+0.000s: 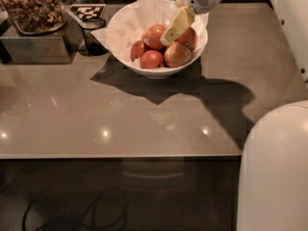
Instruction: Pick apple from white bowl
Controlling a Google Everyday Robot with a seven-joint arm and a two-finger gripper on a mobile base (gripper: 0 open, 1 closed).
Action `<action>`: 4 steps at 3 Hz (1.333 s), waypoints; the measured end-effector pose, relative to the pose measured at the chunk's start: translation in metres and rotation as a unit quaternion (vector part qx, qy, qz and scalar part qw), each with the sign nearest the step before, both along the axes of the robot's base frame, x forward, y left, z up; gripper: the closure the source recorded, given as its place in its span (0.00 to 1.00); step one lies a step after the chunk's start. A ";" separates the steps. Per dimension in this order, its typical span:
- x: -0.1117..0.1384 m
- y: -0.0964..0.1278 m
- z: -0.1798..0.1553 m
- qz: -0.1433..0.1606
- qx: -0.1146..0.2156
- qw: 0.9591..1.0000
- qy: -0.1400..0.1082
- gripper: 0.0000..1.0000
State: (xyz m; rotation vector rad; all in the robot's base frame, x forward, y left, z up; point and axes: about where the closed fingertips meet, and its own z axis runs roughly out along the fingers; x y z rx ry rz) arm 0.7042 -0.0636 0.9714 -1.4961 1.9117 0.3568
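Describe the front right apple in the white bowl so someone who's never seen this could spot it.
On the grey counter, a large paper-lined white bowl sits near the back. The front right apple in it lies just below the gripper, which reaches into the bowl from above right. It looks yellower than the redder apple to its left.

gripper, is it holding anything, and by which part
No, it holds nothing. The gripper is down in the white bowl among the apples; none is lifted clear of the pile.
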 end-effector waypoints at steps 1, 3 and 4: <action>0.011 0.004 -0.011 0.002 0.000 1.000 0.010 0.09; 0.020 0.016 -0.033 0.003 0.006 0.999 0.035 0.13; 0.021 0.026 -0.043 0.003 0.009 0.999 0.045 0.15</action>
